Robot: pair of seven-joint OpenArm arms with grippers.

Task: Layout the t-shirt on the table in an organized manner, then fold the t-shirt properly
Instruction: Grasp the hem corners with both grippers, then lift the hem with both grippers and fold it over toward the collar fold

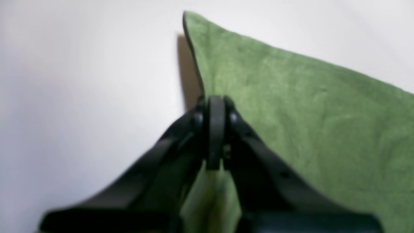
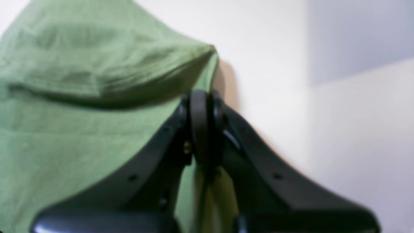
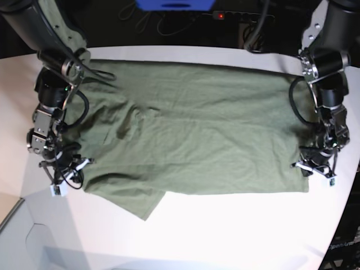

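Note:
The olive-green t-shirt lies spread wide across the white table, with a sleeve sticking out at the front left. My left gripper is shut on the shirt's edge at the right side of the base view. In the left wrist view the closed left gripper pinches the cloth above the table. My right gripper is shut on the shirt's edge at the left side. In the right wrist view the closed right gripper holds a lifted fold of cloth over the table.
A blue object and a power strip with a red light sit beyond the table's far edge, with cables. The table's curved edge runs at the front left. Both arms flank the shirt.

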